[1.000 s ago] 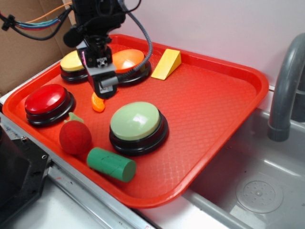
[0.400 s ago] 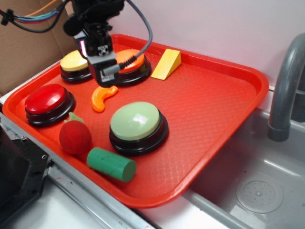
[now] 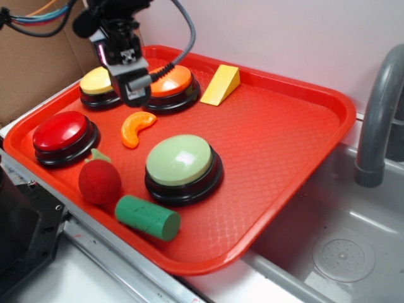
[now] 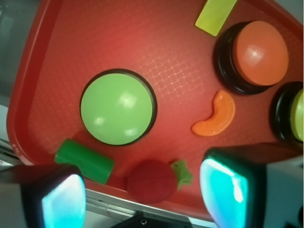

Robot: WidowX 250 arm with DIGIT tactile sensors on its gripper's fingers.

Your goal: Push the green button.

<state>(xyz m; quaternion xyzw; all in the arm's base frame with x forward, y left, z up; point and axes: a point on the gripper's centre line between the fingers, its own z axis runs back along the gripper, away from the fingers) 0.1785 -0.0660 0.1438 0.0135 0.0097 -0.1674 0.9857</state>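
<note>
Setting: red plastic tray (image 3: 284,132) sits beside a grey sink (image 3: 341,252), with a grey faucet (image 3: 379,113) at the right and brown cardboard behind on the left.
Hand: my hand (image 3: 134,85) hangs above the far left part of the tray, over the gap between the yellow button and the orange button. In the wrist view I see its two fingers (image 4: 61,199) spread wide with nothing between them.
Green button: the green button (image 3: 180,161) stands near the middle of the tray's front half, well apart from my hand and untouched. I see its pale domed top on a black base.
Yellow button: the yellow button (image 3: 98,82) sits at the far left.
Orange button: the orange button (image 3: 173,82) stands just beside it.
Red button: the red button (image 3: 62,132) sits on the left side.
Loose pieces: an orange slice (image 3: 136,128) lies between the orange and green buttons; a strawberry (image 3: 99,181) and a green cylinder (image 3: 147,217) lie near the front edge; a yellow wedge (image 3: 221,85) rests by the far rim.
</note>
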